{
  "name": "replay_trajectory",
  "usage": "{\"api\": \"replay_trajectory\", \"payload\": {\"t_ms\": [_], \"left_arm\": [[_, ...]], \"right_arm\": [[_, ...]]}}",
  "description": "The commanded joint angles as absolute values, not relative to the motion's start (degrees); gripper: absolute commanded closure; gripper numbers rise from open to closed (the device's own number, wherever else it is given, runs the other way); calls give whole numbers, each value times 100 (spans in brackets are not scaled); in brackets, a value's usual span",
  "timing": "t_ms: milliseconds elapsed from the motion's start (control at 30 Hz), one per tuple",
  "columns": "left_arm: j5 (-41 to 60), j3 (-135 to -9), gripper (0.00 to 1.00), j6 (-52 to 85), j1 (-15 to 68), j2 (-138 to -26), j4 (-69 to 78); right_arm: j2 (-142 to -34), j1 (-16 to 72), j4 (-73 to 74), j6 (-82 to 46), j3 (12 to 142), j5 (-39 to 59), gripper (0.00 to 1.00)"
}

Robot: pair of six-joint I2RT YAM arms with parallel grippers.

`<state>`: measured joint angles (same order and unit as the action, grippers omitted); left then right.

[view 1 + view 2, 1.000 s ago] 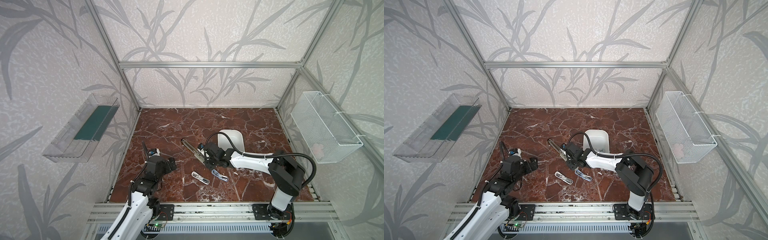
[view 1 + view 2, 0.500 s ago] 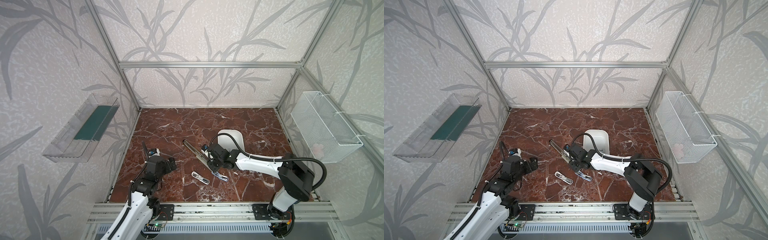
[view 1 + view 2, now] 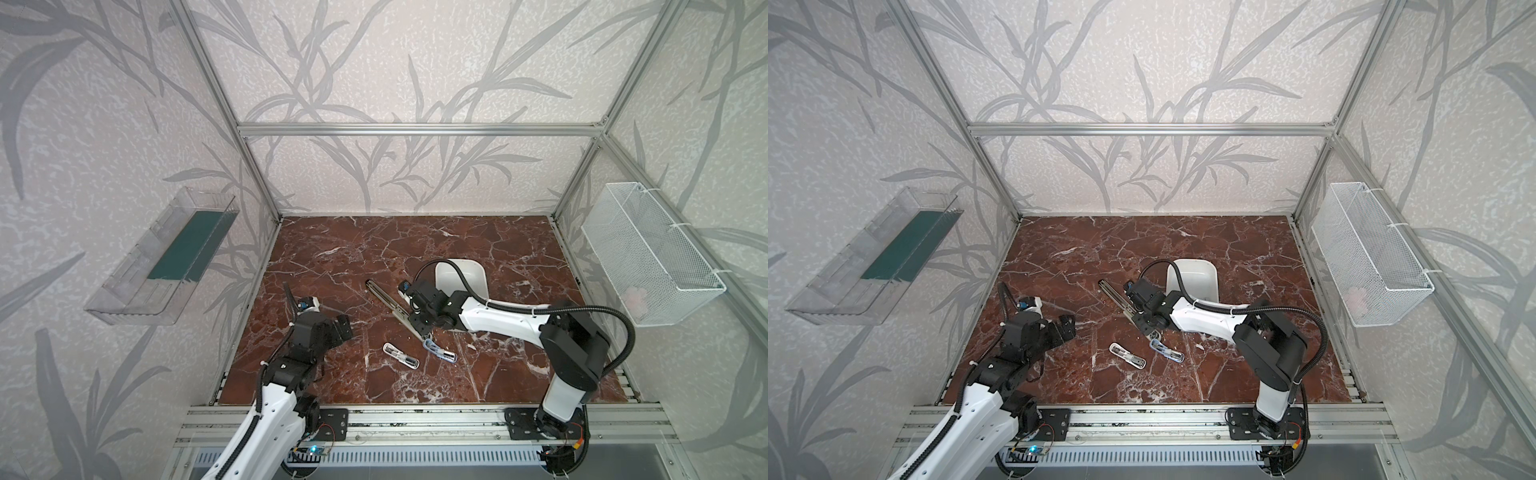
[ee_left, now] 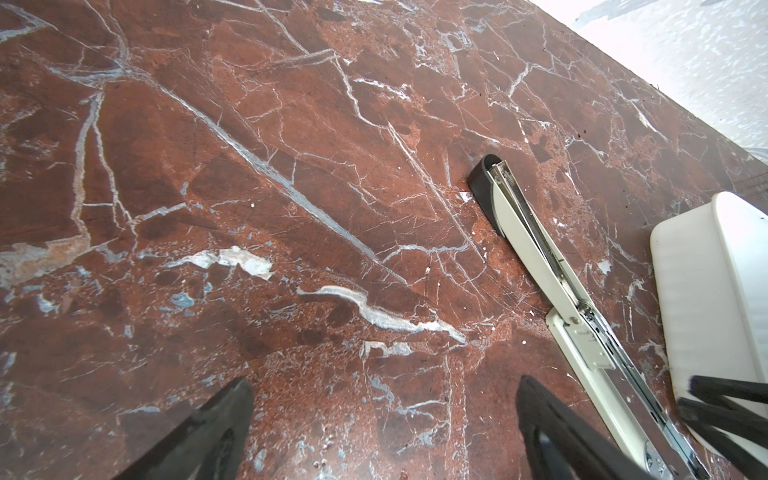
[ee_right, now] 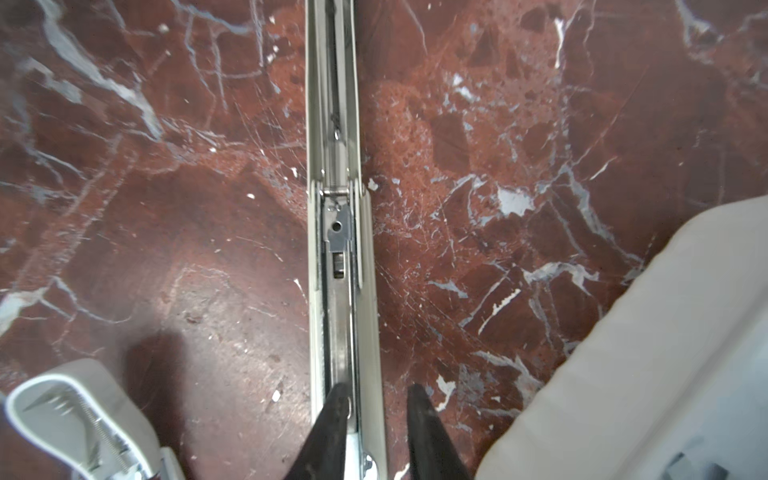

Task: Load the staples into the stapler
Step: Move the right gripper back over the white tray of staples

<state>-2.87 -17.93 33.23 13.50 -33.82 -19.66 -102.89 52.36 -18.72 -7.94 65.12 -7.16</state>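
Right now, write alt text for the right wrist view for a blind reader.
A long open stapler lies on red marble, its metal channel exposed. The right gripper hangs over one end, black fingers slightly apart, one above the channel, one beside it. A white bin and a small grey stapler show at the edges.

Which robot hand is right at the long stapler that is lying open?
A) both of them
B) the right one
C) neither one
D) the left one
B: the right gripper is at the near end of the long open stapler, with one finger over its channel, while the left gripper stands apart from it, jaws wide.
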Motion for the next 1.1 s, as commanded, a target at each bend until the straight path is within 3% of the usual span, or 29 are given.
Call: {"api": "replay_trajectory", "payload": {"t_ms": [0, 1067], "left_arm": [[-387, -1811, 1, 3450, 1327, -3337, -1949], [-370, -1789, 1, 3470, 1327, -3234, -1985]], "right_arm": [[-10437, 5212, -2145, -832, 6662, -801, 73], [-9873, 5343, -2891, -998, 5936, -1169, 80]]}}
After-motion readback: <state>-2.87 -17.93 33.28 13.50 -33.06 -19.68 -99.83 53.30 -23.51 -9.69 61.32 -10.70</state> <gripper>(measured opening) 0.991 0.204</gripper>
